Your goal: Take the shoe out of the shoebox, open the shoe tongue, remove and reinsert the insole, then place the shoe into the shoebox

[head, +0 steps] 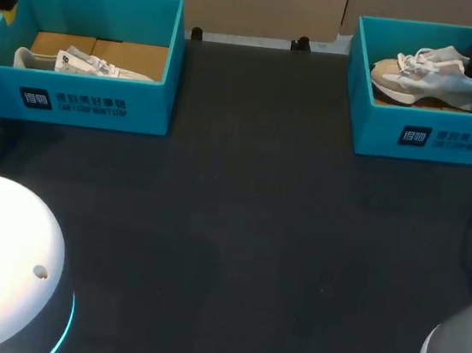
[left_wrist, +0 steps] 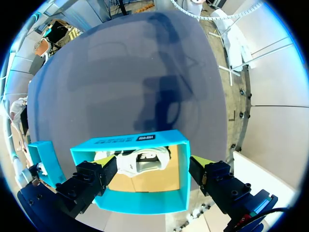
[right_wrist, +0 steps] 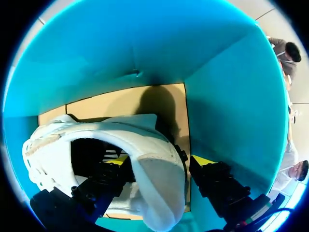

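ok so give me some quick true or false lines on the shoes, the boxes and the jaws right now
1. The right shoe is out on the table. False: it lies inside the right box.
2. The right jaws are open with that shoe's heel between them. True.
3. The left jaws grip the left shoe. False: they hang open near the left box, holding nothing, and the shoe lies inside it.
4. Both boxes are teal and have no lid on. True.

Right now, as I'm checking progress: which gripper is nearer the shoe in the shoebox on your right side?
Right. The right gripper straddles the heel of that shoe inside its shoebox; the left gripper hangs over the other shoebox, across the table.
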Robot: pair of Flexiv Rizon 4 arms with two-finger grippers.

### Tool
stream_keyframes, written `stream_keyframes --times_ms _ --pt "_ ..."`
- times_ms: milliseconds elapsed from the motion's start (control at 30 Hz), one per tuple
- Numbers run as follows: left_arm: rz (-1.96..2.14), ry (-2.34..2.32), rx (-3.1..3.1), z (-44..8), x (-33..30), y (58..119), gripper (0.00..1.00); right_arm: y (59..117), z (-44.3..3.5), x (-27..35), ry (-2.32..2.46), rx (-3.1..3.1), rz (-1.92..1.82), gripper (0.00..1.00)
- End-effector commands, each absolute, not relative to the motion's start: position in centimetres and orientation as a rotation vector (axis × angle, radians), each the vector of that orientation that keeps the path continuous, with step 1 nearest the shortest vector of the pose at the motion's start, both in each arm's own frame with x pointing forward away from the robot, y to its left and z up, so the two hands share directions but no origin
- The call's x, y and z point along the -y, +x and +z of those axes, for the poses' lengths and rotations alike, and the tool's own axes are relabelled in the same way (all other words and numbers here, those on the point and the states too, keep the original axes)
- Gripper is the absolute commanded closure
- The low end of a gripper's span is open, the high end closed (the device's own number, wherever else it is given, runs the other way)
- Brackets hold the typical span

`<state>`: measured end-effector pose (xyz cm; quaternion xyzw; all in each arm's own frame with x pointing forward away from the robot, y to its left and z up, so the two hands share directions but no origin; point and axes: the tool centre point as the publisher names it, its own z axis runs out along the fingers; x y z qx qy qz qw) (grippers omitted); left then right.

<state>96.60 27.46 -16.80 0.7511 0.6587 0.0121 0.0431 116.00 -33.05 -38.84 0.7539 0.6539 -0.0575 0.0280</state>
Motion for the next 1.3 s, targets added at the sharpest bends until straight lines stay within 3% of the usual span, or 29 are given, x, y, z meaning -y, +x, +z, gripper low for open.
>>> stream_keyframes --times_ms 33,133,367,533,800,1300 --pt "0.040 2.299 -2.014 -16.8 -27.5 96.6 0.00 116.7 -39.4 33.3 2.344 -2.025 -0.188 0.33" --pt "0.040 2.299 -2.014 -16.8 -27.5 96.6 0.00 116.6 -39.5 33.3 2.355 -2.026 -0.182 0.48" --pt "0.040 2.299 -2.014 -16.8 -27.5 96.6 0.00 116.6 -39.6 33.0 2.371 -2.040 -0.162 0.65" --pt "0.040 2.299 -2.014 -16.8 -27.5 96.6 0.00 116.5 -39.2 32.7 2.377 -2.036 -0.148 1.00" --pt "0.040 2.299 -2.014 -16.8 -27.5 96.6 0.00 116.3 -37.3 32.4 2.386 -1.998 -0.126 1.00" --pt "0.040 2.299 -2.014 -16.8 -27.5 96.6 0.00 115.3 -27.2 32.1 2.382 -1.779 -0.149 1.00"
